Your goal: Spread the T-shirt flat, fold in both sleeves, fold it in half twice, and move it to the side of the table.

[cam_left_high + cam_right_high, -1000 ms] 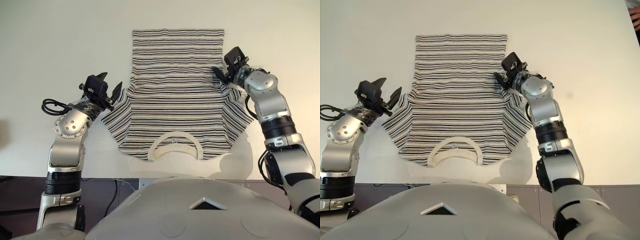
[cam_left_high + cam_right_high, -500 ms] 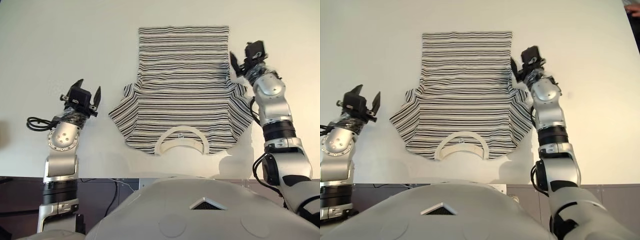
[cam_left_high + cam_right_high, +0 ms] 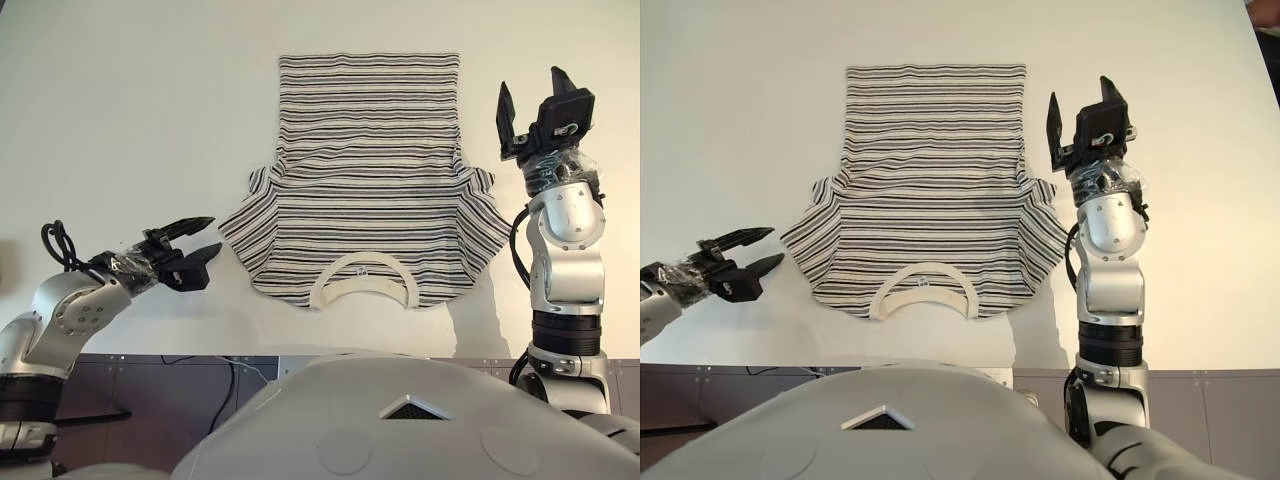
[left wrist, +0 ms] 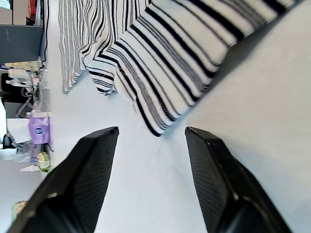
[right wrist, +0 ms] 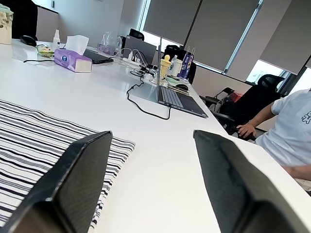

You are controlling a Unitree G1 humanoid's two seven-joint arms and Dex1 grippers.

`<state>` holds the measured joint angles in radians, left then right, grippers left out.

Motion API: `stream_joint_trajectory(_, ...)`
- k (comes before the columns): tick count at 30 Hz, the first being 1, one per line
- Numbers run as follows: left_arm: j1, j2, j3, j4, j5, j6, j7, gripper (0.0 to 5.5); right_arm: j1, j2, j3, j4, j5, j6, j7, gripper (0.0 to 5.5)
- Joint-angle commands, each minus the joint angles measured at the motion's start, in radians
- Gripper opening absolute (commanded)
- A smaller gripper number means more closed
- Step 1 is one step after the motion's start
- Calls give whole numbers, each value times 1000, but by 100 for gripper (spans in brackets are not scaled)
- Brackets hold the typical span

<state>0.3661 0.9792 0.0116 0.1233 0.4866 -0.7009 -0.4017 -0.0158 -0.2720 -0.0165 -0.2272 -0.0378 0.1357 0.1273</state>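
The left gripper (image 3: 215, 233) hung low over the white table (image 3: 120, 100) near its front edge. Its two black fingers (image 4: 92, 165) were spread wide and held nothing. They pointed to the right, toward the striped T-shirt (image 3: 365, 170). The nearest part of the cloth, the left sleeve (image 3: 245, 215), lay just ahead of the fingertips with a strip of bare table between. In the left wrist view the sleeve's striped edge sat beyond the gap between the fingers, touching neither.

From that gripper the T-shirt stretched away to the right and farther out across the table. It lay spread out, front or back I could not tell. Its pale collar (image 3: 363, 280) was on the side toward the robot and its straight hem (image 3: 368, 58) was at the far side. Both sleeves stuck out unfolded, each with a small pucker where it met the body. The right sleeve (image 3: 485, 215) fanned out toward the right arm.

The right gripper (image 3: 530, 85) stood to the right of the garment, level with the upper body panel and beyond the right sleeve. It was apart from the cloth. Its fingers (image 5: 73, 194) were wide apart and grasped nothing, pointing away from the robot. In the right wrist view the T-shirt's far corner lay beside one finger, with bare table ahead of the gap. Farther off past this gripper, a purple tissue box (image 5: 73, 60) and an open laptop (image 5: 177, 97) sat on the table, with a dark cable (image 5: 146, 104) trailing near them.
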Motion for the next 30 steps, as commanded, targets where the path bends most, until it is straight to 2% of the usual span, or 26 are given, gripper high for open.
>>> stream_joint_trajectory(1, -24, -69, -107, 22, 142, 83, 11, 284, -1, 14, 13, -9, -11, 15, 2, 307)
stream_joint_trajectory(11, 38, 12, -145, 26, 156, -17, 76, 284, 42, 27, 2, 10, -31, 8, -19, 307)
stream_joint_trajectory(18, -5, 17, -201, 86, 222, 26, 88, 284, 35, 47, 11, 35, -43, 9, -28, 307)
stream_joint_trajectory(30, -40, 19, -232, 150, 226, 61, 148, 77, 79, 83, 35, 9, -51, 17, -42, 307)
